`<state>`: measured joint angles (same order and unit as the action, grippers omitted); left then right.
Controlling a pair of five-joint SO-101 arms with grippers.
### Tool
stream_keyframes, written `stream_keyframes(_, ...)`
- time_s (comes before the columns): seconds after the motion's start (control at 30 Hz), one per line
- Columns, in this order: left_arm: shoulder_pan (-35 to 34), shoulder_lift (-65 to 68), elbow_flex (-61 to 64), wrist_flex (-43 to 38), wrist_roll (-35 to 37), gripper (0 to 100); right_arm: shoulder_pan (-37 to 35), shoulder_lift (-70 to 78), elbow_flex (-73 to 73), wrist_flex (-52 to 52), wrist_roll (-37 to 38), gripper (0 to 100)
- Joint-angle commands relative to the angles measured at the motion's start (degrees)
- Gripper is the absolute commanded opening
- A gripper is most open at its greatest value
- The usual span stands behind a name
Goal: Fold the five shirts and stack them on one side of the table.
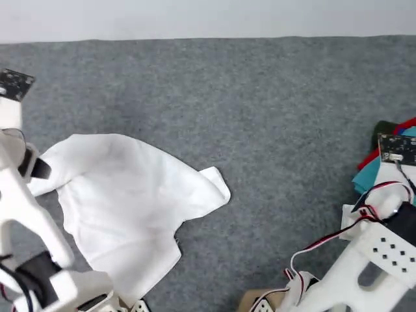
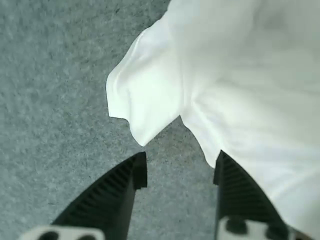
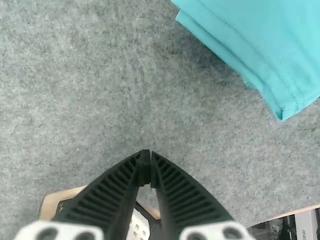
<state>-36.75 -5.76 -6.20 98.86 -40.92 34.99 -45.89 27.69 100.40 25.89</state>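
A white shirt (image 1: 123, 195) lies unfolded and rumpled on the left part of the grey felt table (image 1: 273, 117), its body spread wide with one corner reaching toward the middle. The left arm (image 1: 26, 195) stands at the table's left edge, over the near side of that shirt. In the left wrist view, the left pincer (image 2: 180, 172) hangs over the cloth with its jaws wide apart and nothing between them. A sleeve (image 2: 145, 100) of the white shirt lies just ahead of the two black fingers, and one finger (image 2: 235, 195) sits right at the edge of the shirt's body; whether it touches the fabric cannot be told.

At the far right edge of the table lies a pile (image 1: 367, 175) of folded shirts, with teal, red and dark green layers showing. The right arm (image 1: 364, 260) stands at the lower right, partly in front of that pile. Its own view shows the right pincer (image 3: 150, 162) with its jaws pressed together, gripping nothing, poised over bare felt, with the folded teal shirt (image 3: 260, 45) lying flat nearby.
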Motion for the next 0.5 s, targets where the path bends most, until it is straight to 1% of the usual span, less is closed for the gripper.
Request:
stream_keyframes(0.0, 3.6, -8.8, 6.2, 1.8, -3.9, 20, -0.4, -1.0, -0.4, 2.2, 0.3, 1.2)
stream_keyframes(0.1, 7.9, -16.4, 14.1, 1.8, -8.1, 15, -0.4, -1.0, -0.4, 2.2, 0.3, 1.1)
stream_keyframes(0.17, 11.6, -22.2, 19.6, 1.8, -8.7, 12, -0.4, -1.0, -0.4, 2.2, 0.3, 1.1)
stream_keyframes(0.33, 21.7, -34.4, 35.3, 1.7, -8.7, 10, -0.4, -1.0, -0.4, 2.2, 0.3, 1.1)
stream_keyframes(0.4, 25.2, -37.0, 41.8, 1.6, -8.3, 10, -0.4, -1.0, -0.4, 2.2, 0.3, 1.1)
stream_keyframes(0.47, 28.1, -37.8, 47.3, 1.5, -6.0, 8, -0.4, -1.0, -0.4, 2.2, 0.3, 1.1)
